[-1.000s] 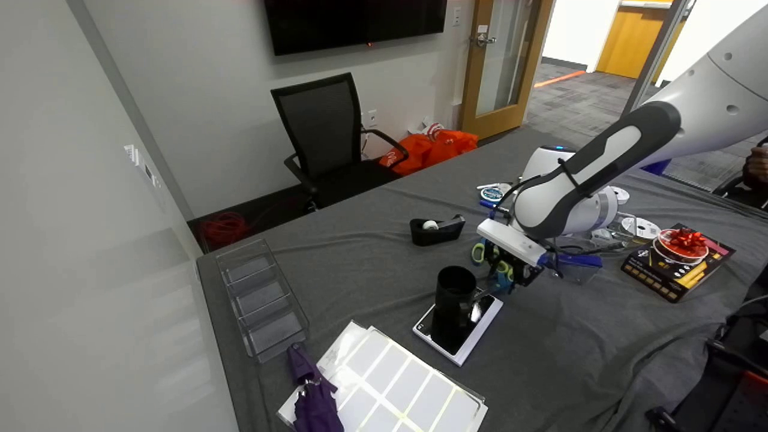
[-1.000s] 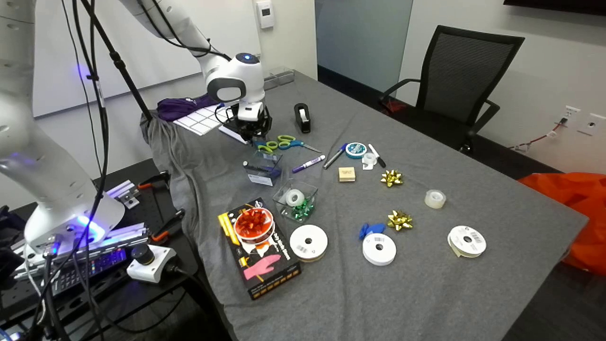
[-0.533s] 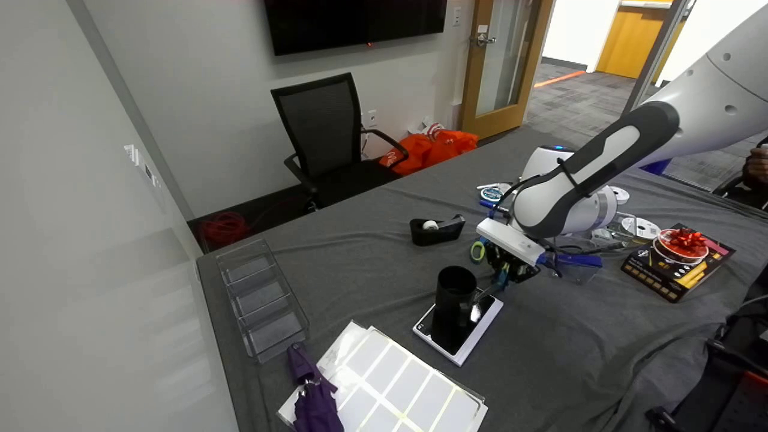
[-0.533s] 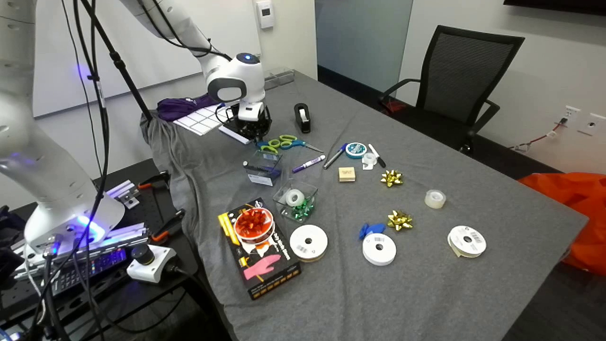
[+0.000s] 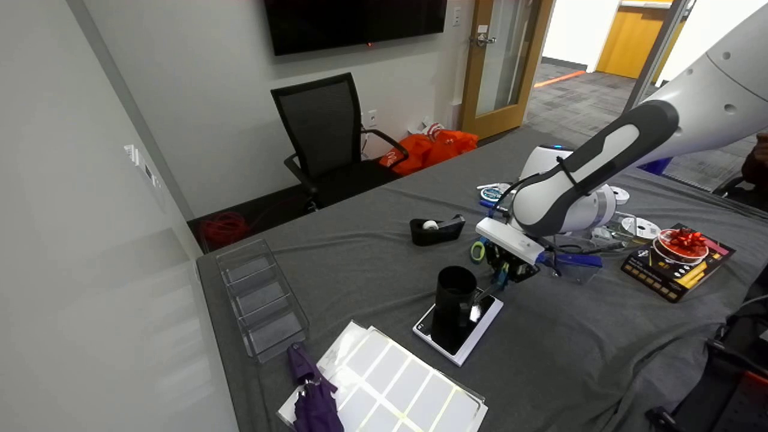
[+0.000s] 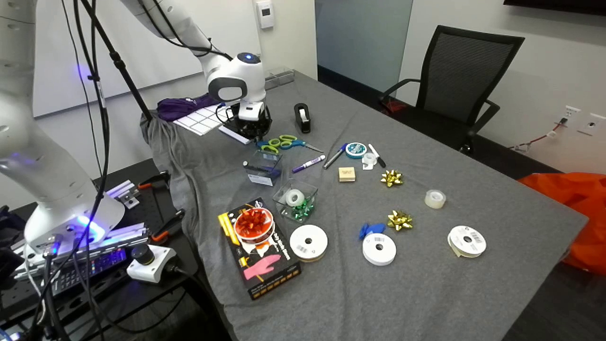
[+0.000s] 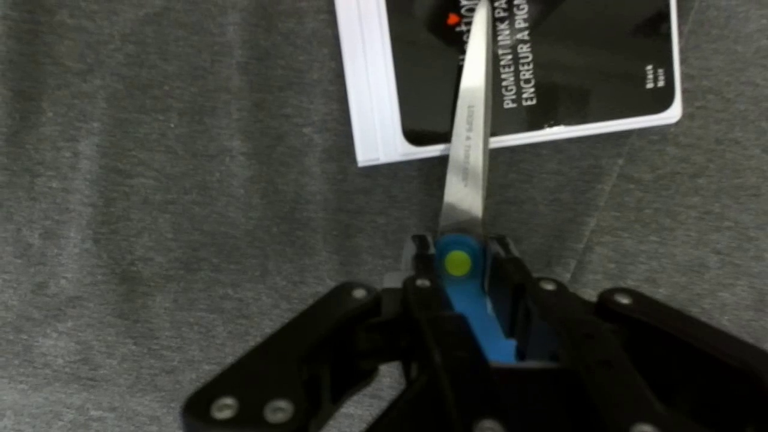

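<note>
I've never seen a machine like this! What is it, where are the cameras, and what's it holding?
The big white machine is a robot arm. Its black tool pinches from two sides, and it's closed on scissors. The wide pictures come from two cameras standing outside the robot; the close-up comes from a camera on its wrist. On the cloth-covered table are a second pair of scissors, a tape dispenser, gold bows and white spools. A black mug stands on a flat ink pad near the tool.
</note>
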